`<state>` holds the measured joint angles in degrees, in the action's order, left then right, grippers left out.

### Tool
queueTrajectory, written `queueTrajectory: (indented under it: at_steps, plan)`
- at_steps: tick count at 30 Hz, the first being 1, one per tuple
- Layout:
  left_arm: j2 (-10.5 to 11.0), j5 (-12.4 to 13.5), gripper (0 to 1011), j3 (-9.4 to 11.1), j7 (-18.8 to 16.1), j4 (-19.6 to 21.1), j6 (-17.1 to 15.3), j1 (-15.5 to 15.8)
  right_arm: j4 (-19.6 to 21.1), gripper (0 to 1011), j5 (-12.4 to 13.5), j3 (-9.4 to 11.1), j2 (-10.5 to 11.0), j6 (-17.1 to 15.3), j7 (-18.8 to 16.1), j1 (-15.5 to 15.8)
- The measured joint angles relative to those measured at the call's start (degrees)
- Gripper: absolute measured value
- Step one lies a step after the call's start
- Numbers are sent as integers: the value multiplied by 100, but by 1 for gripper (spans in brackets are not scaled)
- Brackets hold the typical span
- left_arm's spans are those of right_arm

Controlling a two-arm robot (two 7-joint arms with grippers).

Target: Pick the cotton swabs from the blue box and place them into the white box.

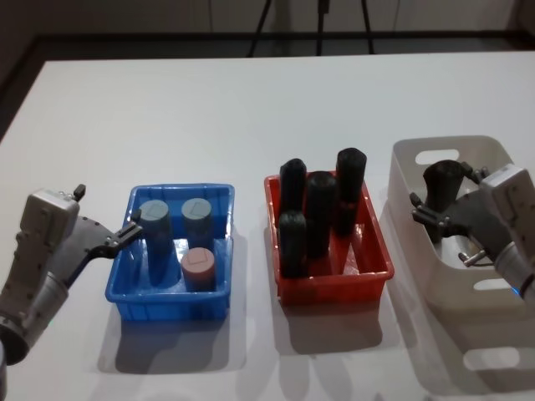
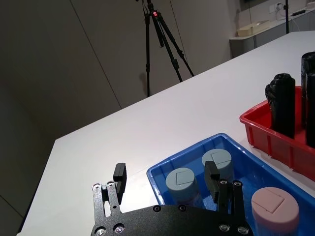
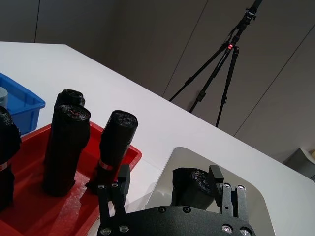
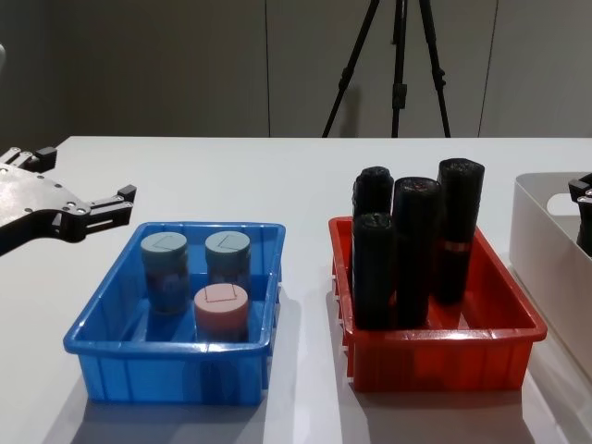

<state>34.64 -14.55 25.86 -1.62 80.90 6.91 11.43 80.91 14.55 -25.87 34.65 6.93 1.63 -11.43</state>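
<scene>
The blue box [image 1: 167,298] holds three cotton swabs tubs standing upright: two with grey-blue lids [image 1: 155,213] [image 1: 196,210] and one with a pink lid [image 1: 199,263]. My left gripper [image 1: 107,210] hovers open at the box's left rim, holding nothing. In the left wrist view the left gripper [image 2: 166,176] points toward the nearer grey-lidded tub [image 2: 181,179]. The white box [image 1: 468,334] stands at the far right. My right gripper [image 1: 447,196] is open over it, with a black cylinder [image 1: 441,180] standing inside the box between its fingers.
A red bin [image 1: 334,288] with several tall black cylinders [image 1: 319,209] sits between the blue and white boxes. A tripod [image 4: 398,65] stands behind the table. Bare white tabletop lies beyond and in front of the bins.
</scene>
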Motion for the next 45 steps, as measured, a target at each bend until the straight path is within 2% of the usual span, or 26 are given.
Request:
queueTrajectory:
  at_steps: [45]
  plan:
    - [0,0,1001,0,0,0,0,0,-1,1001,0,0,0,-2,-1,0]
